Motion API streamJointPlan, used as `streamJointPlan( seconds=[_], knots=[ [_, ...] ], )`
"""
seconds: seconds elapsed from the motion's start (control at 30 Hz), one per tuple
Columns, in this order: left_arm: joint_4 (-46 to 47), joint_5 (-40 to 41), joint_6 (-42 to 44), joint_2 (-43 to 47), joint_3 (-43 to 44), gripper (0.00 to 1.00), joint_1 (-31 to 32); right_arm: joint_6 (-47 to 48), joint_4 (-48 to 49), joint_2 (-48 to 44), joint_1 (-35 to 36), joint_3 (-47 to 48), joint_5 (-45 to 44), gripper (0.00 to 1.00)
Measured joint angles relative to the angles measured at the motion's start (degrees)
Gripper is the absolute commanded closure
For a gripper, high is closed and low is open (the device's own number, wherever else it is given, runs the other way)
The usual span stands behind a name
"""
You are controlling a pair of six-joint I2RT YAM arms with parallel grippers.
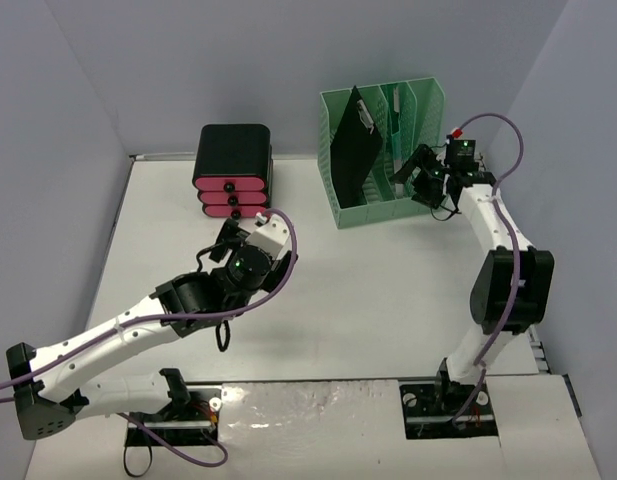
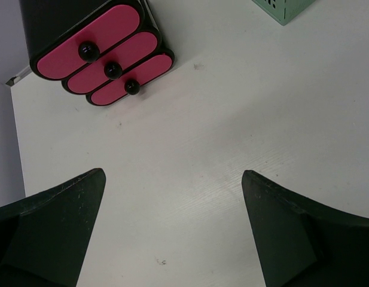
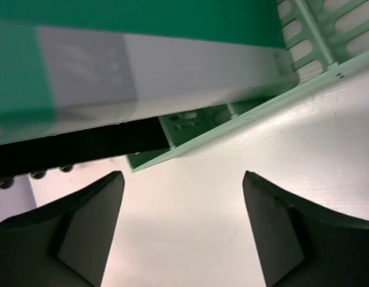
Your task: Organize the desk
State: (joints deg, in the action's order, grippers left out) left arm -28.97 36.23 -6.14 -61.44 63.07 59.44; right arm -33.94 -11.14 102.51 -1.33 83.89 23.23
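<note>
The desk is a large flat white tabletop between pale grey walls. A green file rack stands at the back right and holds a black clipboard. A black drawer unit with three pink drawer fronts stands at the back left. My left gripper hovers open and empty over bare desk, just in front of the drawers. My right gripper is open and empty at the rack's front right corner.
A green and white folder fills the top of the right wrist view, inside the rack. The rack's corner also shows in the left wrist view. Grey walls close the desk on left, back and right.
</note>
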Motion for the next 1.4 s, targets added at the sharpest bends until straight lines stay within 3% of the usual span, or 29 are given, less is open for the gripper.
streamJointPlan(
  seconds=[0.03,0.13,0.87,1.1,1.4],
  knots=[
    [0.0,0.0,-0.1,0.2,0.0,0.03,0.0,-0.1,-0.3,-1.3,0.2,-0.4,-0.1,0.02],
    [-0.1,0.0,-0.7,1.0,0.0,0.03,0.0,-0.2,-1.0,-4.9,0.6,-1.2,-0.5,0.0],
    [-8.5,4.6,-15.5,2.6,-2.5,0.03,0.0,0.9,-8.1,-27.5,11.8,-20.9,-7.5,0.0],
    [-9.9,4.7,-19.5,2.6,-5.1,0.03,0.0,0.8,-8.2,-29.4,14.0,-26.6,-10.6,0.0],
    [-10.2,4.7,-21.4,2.4,-5.9,0.03,0.0,1.1,-8.6,-29.5,14.9,-27.3,-12.4,0.0]
  ],
)
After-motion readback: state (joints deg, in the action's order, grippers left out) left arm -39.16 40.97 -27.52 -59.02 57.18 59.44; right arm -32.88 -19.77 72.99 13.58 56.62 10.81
